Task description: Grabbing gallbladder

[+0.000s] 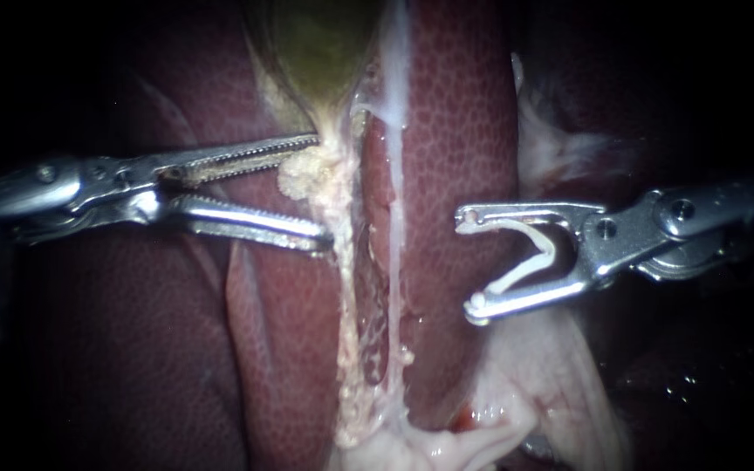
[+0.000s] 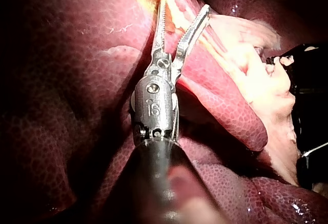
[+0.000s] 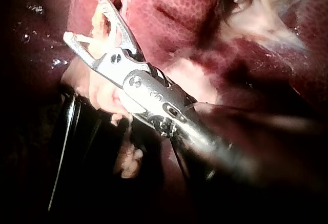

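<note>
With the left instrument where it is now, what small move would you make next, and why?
Probably close the left instrument on the pale tissue just below the gallbladder: its jaws stand open with that tissue between their tips, not yet gripped. The right instrument, carrying a white clip in its jaws, hangs apart over the liver.

The gallbladder (image 1: 320,48) is a glossy, olive-green sac at the top of the endoscope view, lying in the furrow between two dark red, finely mottled lobes of the liver (image 1: 455,131), with only its lower part showing. It narrows downward to a point edged with pale yellowish tissue, and a crumbly, cream-coloured lump clings just below that tip. From there a thin, ragged, pale strip runs on down the furrow to whitish-pink tissue at the bottom of the view.
</note>
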Action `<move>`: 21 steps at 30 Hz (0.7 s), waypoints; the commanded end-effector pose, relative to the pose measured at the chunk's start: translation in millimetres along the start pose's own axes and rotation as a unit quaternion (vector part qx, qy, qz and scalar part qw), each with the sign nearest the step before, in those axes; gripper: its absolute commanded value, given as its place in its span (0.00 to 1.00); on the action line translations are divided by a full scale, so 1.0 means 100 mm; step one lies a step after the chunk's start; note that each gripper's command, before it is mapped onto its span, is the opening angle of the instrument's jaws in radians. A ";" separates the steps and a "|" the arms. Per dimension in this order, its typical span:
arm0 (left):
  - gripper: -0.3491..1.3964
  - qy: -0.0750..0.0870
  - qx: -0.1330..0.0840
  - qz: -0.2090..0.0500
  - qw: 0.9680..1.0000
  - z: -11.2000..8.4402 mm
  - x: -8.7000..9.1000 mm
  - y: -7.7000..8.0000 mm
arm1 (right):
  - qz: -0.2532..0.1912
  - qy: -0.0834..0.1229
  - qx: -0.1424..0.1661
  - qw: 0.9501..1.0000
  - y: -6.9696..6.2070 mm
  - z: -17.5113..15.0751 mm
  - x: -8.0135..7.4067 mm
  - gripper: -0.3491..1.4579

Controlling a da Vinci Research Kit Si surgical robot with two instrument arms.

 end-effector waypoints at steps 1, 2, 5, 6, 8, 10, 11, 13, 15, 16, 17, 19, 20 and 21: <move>0.23 0.001 -0.002 -0.005 1.000 -0.002 -0.001 0.001 | 0.000 0.000 0.000 1.000 0.000 0.000 0.000 0.52; 0.11 0.001 -0.004 -0.011 1.000 -0.003 -0.001 0.001 | 0.000 0.000 0.000 1.000 0.000 0.000 0.000 0.52; 0.00 0.003 -0.014 -0.024 1.000 -0.008 -0.001 0.001 | 0.000 0.000 0.000 1.000 0.000 0.000 0.000 0.52; 0.00 0.004 -0.015 -0.030 0.999 -0.009 -0.001 0.001 | 0.000 0.000 0.000 1.000 0.000 0.000 0.000 0.52; 0.00 0.006 -0.016 -0.033 0.999 -0.012 -0.001 0.002 | 0.000 0.000 0.000 1.000 0.000 0.000 0.000 0.52; 0.00 0.007 -0.018 -0.037 0.999 -0.013 -0.002 0.002 | 0.000 0.000 0.000 1.000 0.000 0.000 0.001 0.52; 0.00 0.007 -0.019 -0.037 0.999 -0.014 -0.002 0.002 | 0.000 0.000 0.000 1.000 0.000 0.000 0.001 0.52; 0.00 0.007 -0.019 -0.037 0.999 -0.016 -0.004 0.001 | 0.000 0.000 0.000 1.000 0.000 0.000 0.001 0.52; 0.00 0.007 -0.019 -0.039 0.999 -0.019 -0.010 0.000 | -0.003 0.000 0.000 1.000 0.000 0.000 0.001 0.52; 0.00 0.007 -0.019 -0.043 0.999 -0.022 -0.014 0.000 | -0.003 0.000 0.000 1.000 0.000 0.000 0.001 0.52; 0.00 0.007 -0.018 -0.045 0.999 -0.025 -0.020 0.001 | -0.003 0.000 0.000 1.000 0.000 0.000 0.001 0.52; 0.00 0.008 -0.020 -0.048 0.999 -0.032 -0.032 0.002 | -0.003 0.000 0.000 1.000 0.000 0.000 0.001 0.52; 0.00 0.010 -0.021 -0.050 0.998 -0.036 -0.038 0.002 | -0.003 0.000 0.000 1.000 0.000 0.000 0.001 0.52; 0.00 0.007 -0.022 -0.052 0.998 -0.042 -0.047 0.003 | -0.003 0.000 0.000 1.000 0.000 0.000 0.001 0.52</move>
